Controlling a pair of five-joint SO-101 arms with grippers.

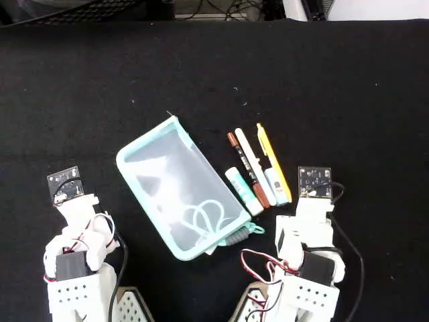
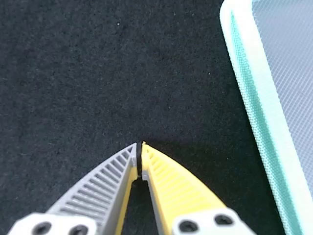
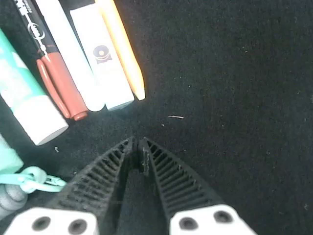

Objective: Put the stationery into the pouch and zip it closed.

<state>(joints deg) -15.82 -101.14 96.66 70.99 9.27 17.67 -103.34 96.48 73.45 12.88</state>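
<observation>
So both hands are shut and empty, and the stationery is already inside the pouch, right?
Not quite. The left hand and right hand are shut and empty, but the stationery lies on the table beside the pouch, not inside it, as the high view shows.

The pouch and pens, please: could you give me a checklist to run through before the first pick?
1. Is the left pincer free? Ok: shut, empty, beside the pouch.
2. Is the right pincer open for a grasp? Not ok: shut, empty.
3. Is the stationery on the table near the right pincer? Ok.
4. Are the items spaced for a single pick? Not ok: they lie side by side, touching.
5. Is the pouch unzipped? Cannot tell.
</observation>
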